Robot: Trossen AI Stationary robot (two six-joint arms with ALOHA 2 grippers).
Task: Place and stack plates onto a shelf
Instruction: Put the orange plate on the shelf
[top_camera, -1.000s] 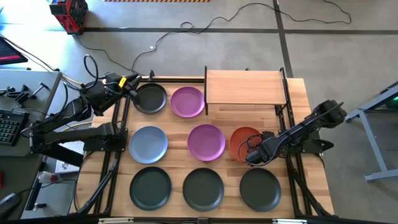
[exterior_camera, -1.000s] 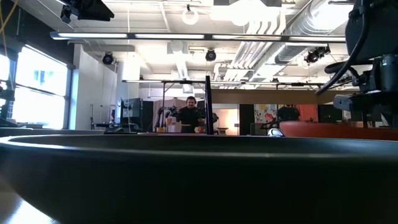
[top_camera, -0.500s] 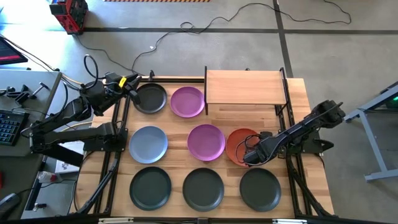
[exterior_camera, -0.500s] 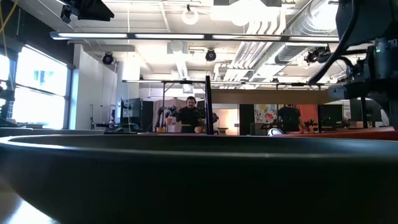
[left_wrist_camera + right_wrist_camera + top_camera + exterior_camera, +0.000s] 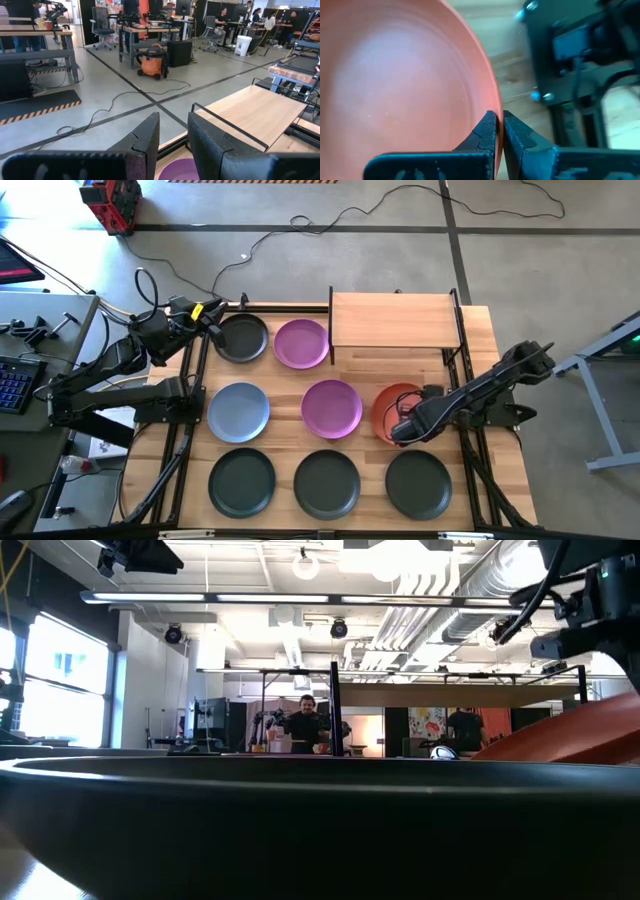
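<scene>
The orange-red plate sits in the middle row at the table's right and shows tilted in the low view. My right gripper is shut on its right rim. The light-wood shelf stands at the far right with nothing on its board. My left gripper hovers open by the far-left dark plate and touches nothing. Two purple plates, a blue-grey plate and three dark plates in the near row lie flat on the table. My right gripper pinches the orange-red plate's rim on its right side, one finger inside the bowl and one outside. The fingers reach in from the table's right side, slanting down. The plate is tilted, held side raised; whether its far edge is on the table I cannot tell.
A dark plate's rim fills the low view's foreground. Black metal rods frame the shelf. Black rails run along the table's left and right edges. Cables lie on the floor beyond the table. A person stands far off in the room.
My right gripper, shut on the orange-red plate, rose. The plate went from lying level to tilted, its held side lifted. The left arm kept still.
</scene>
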